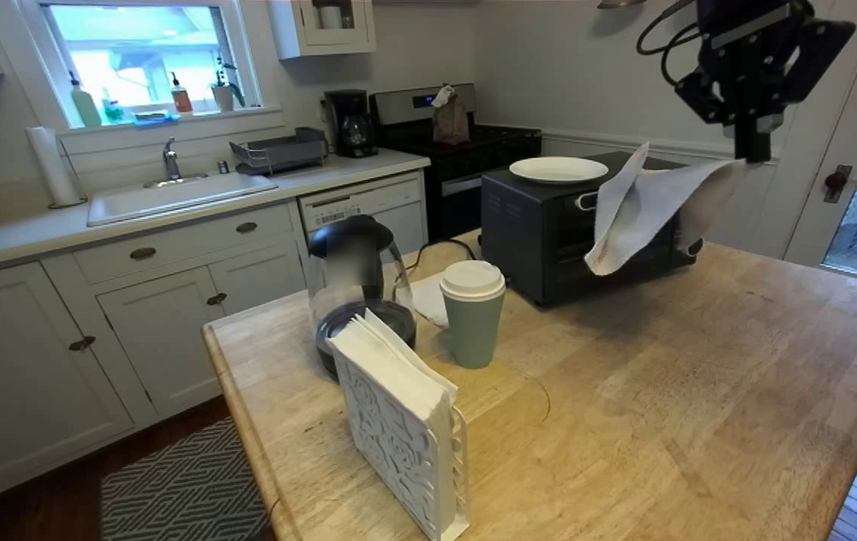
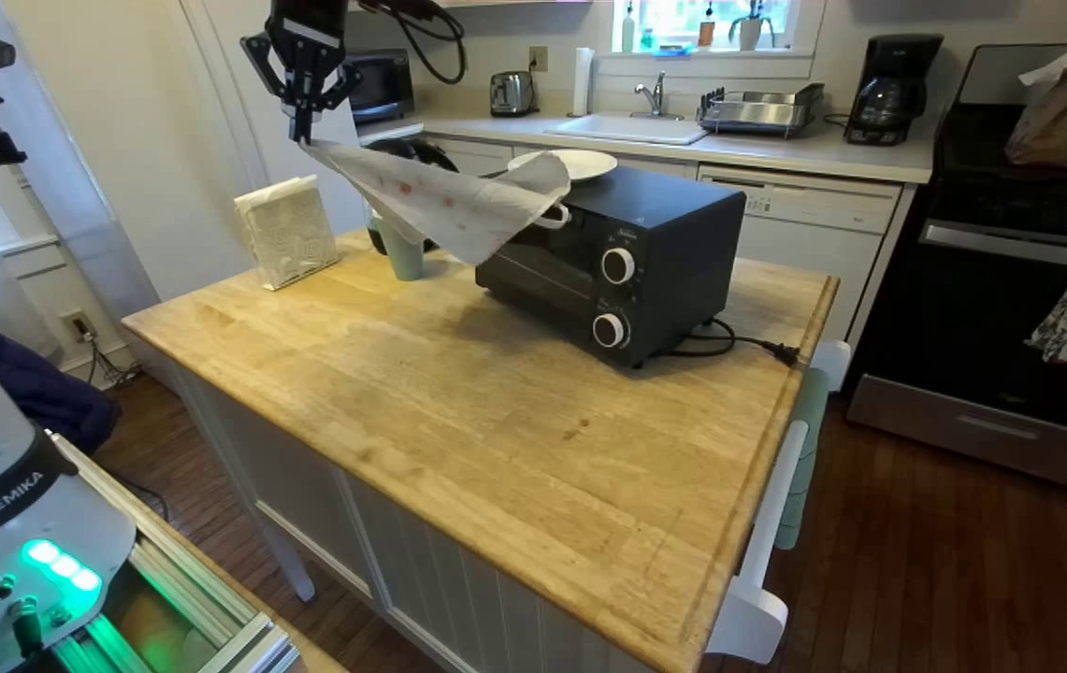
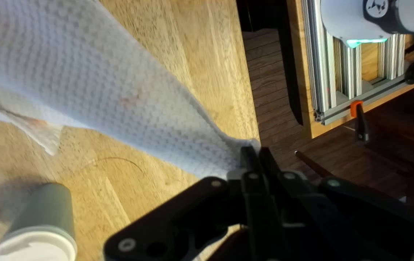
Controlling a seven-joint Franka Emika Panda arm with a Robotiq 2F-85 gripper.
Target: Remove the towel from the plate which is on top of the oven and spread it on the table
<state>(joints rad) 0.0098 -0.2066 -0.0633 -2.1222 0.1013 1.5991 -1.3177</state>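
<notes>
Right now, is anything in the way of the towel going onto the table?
Nothing visible stands between the towel, which the tool holds, and the table below it. Just watch the little oven and the cup nearby: the towel could brush them on the way down.

The wooden tabletop (image 2: 458, 402) carried a black oven (image 2: 641, 234), a dark cord (image 2: 732, 336), a lidded green cup (image 1: 475, 327), a glass kettle (image 1: 360, 293) and an upright holder (image 1: 394, 443) of white napkins (image 1: 394, 362).
</notes>
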